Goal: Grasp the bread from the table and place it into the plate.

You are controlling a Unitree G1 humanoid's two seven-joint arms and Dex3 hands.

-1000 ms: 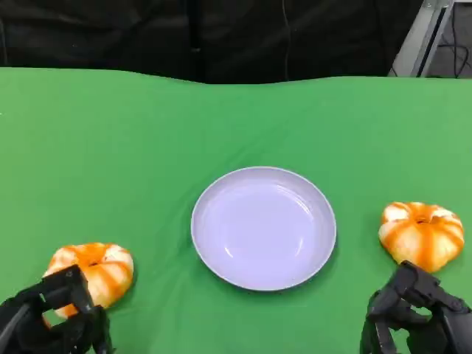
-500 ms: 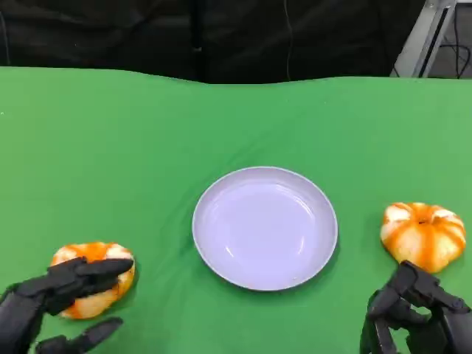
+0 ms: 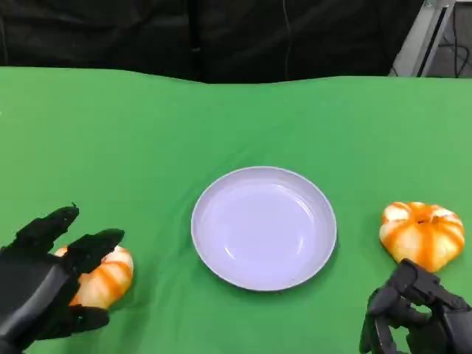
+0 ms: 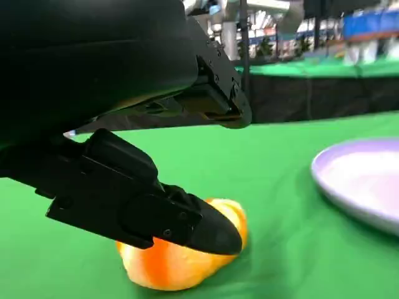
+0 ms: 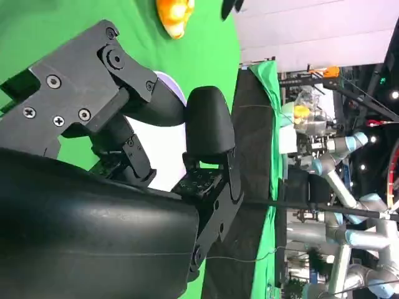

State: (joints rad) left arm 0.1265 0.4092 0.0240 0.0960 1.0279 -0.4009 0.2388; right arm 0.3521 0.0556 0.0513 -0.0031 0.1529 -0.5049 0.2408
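The left hand [image 3: 44,284] hovered over the orange-and-white striped round bread [image 3: 103,276] that lay on the green cloth-covered table [image 3: 147,133], well to the left of the pale lilac round plate [image 3: 263,227]. Its fingers were spread apart, arched above the bun with a thumb lower down at the near side, and it held nothing; from the left wrist view a finger sat just over the bread's crown, and whether it touched could not be told. To do the grasp well, the robot probably needed to lower the hand so the fingers wrapped the far side and the thumb the near side, closing gently, since the soft bun looked easy to squash or roll on the cloth. The plate stood empty at the table's middle. To the right of the plate lay a second orange-and-white striped bun [image 3: 422,234], and nearer than it the right hand [image 3: 413,313] rested with fingers curled in on nothing.
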